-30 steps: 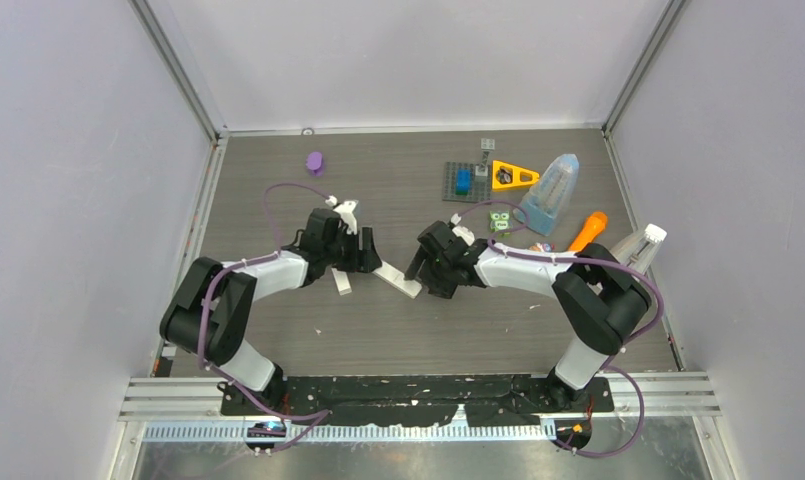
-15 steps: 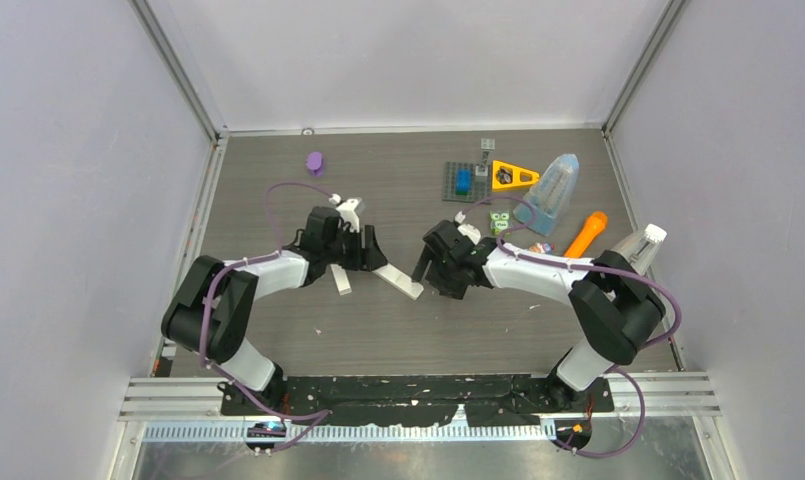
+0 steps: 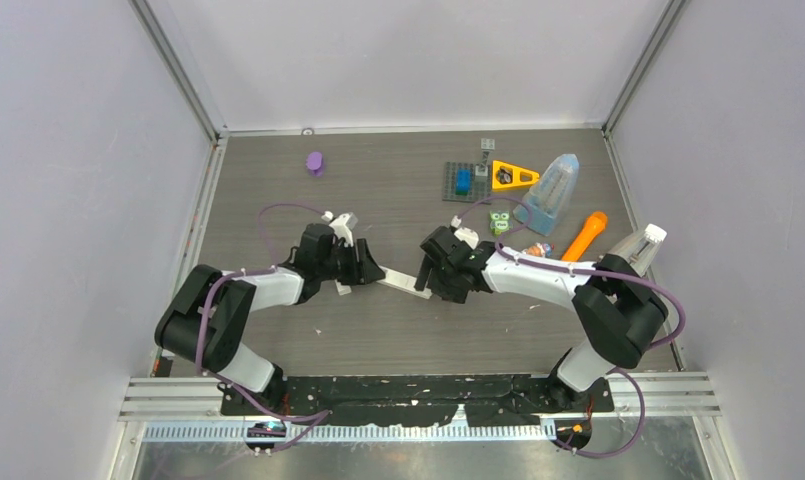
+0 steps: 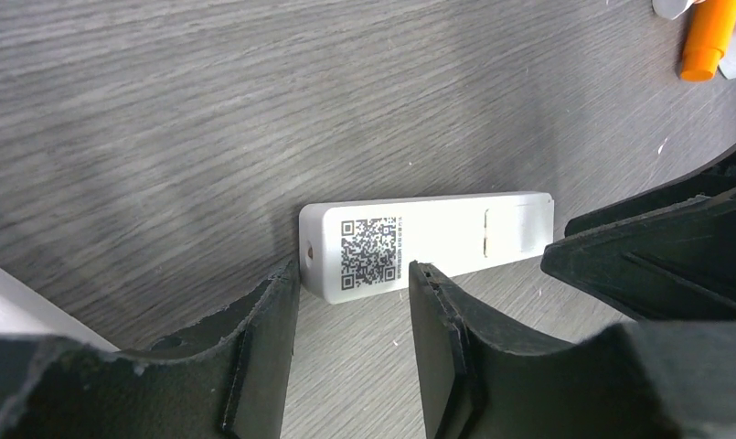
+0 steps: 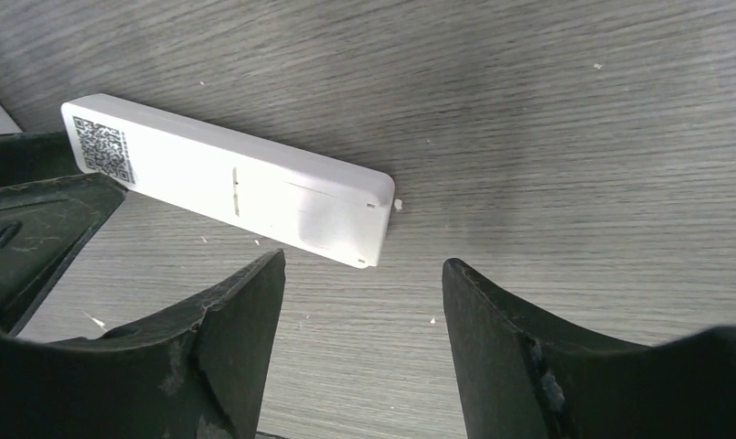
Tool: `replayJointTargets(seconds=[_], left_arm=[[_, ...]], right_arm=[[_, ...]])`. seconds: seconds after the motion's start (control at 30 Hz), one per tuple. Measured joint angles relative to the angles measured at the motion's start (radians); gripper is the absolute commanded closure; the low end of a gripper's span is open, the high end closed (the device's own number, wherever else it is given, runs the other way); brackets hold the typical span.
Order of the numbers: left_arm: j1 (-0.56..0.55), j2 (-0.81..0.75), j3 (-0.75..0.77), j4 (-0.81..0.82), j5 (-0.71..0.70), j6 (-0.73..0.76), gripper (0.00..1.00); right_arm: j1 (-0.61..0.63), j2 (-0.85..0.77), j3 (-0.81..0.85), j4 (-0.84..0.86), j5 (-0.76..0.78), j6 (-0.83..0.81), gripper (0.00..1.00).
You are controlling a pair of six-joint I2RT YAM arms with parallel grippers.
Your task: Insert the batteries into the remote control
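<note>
Both grippers had drawn in on the remote control (image 3: pixel 405 283) over the last second. It had swung from a slant to lie nearly left to right between them.

Mid-table, I had my left gripper (image 3: pixel 366 268) at the remote's left end and my right gripper (image 3: pixel 434 279) at its right end. Its long axis ran from one gripper to the other, and both were about equally close.

In the left wrist view, the left gripper (image 4: pixel 354 279) had its jaws parted and held nothing. The remote's coded end sat just beyond the fingertips, and I could not tell whether they touched it. In the right wrist view, the right gripper (image 5: pixel 364 267) was also spread and empty, with a corner of the plain end just ahead of the gap.

The remote was a slim white bar lying flat, with a black square code at its left end. Thin seams crossed its right half. I took these for the battery door, apparently not yet off.

A shorter white strip (image 3: pixel 344 289) lay just beside the left gripper, on its near side.

Farther right, past the right forearm, sat small blue and red-orange bits I took for the batteries (image 3: pixel 542 247). They were too small to count. They lay near the orange carrot-shaped toy (image 3: pixel 588 231), well apart from the remote, and the right arm was nearer to them.
</note>
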Motion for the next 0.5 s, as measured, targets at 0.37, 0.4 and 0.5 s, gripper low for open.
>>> replayJointTargets(seconds=[0.37, 0.4, 0.5], left_arm=[[-0.002, -0.007, -0.01, 0.001, -0.007, -0.013, 0.53], [-0.002, -0.007, -0.01, 0.0, -0.007, -0.013, 0.53], [-0.002, -0.007, -0.01, 0.0, -0.007, -0.013, 0.53]], right_arm=[[0.012, 0.023, 0.034, -0.031, 0.045, -0.033, 0.58], [0.012, 0.029, 0.041, -0.032, 0.047, -0.034, 0.59], [0.012, 0.052, 0.059, -0.032, 0.048, -0.038, 0.61]])
